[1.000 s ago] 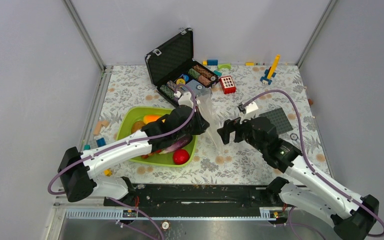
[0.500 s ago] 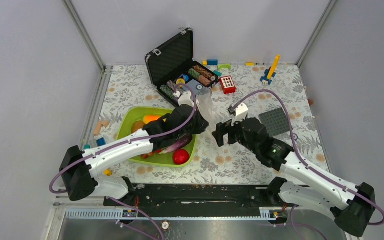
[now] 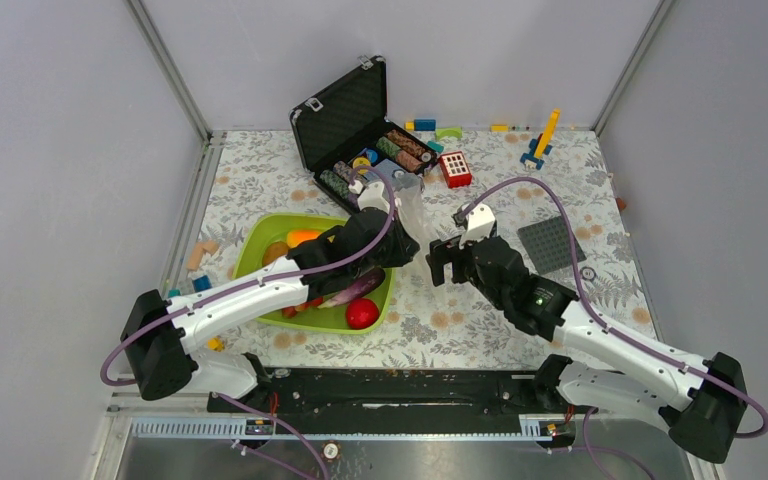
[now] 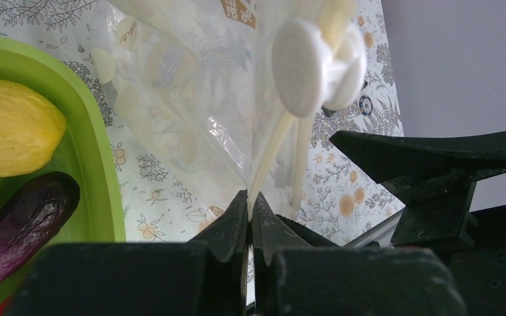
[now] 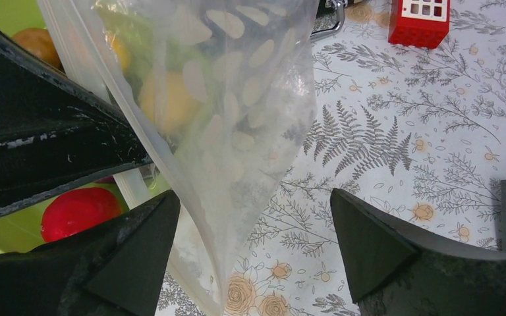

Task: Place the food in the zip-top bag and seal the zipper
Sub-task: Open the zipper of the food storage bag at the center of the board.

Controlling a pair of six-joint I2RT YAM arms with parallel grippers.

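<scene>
bag (image 5: 237, 131): thin clear plastic film, glossy, creased and crinkled, printed with flat white dots. zipper strip (image 4: 271, 157): thicker pale plastic, smooth, milky. tray (image 4: 99, 164): lime-green plastic, smooth, low sheen. eggplant (image 4: 20, 220): purple skin, dull sheen, faintly streaked. yellow fruit (image 4: 13, 128): matt, slightly pitted. apple (image 5: 79, 210): red, smooth, soft shine. right gripper (image 5: 253, 197) and left gripper (image 4: 249, 197): matt black plastic, fine grain. table cover (image 5: 402, 131): flat floral-printed sheet, matt. case (image 3: 345, 105): black textured shell, shiny metal corners. red block (image 5: 421, 20): hard glossy plastic.
</scene>
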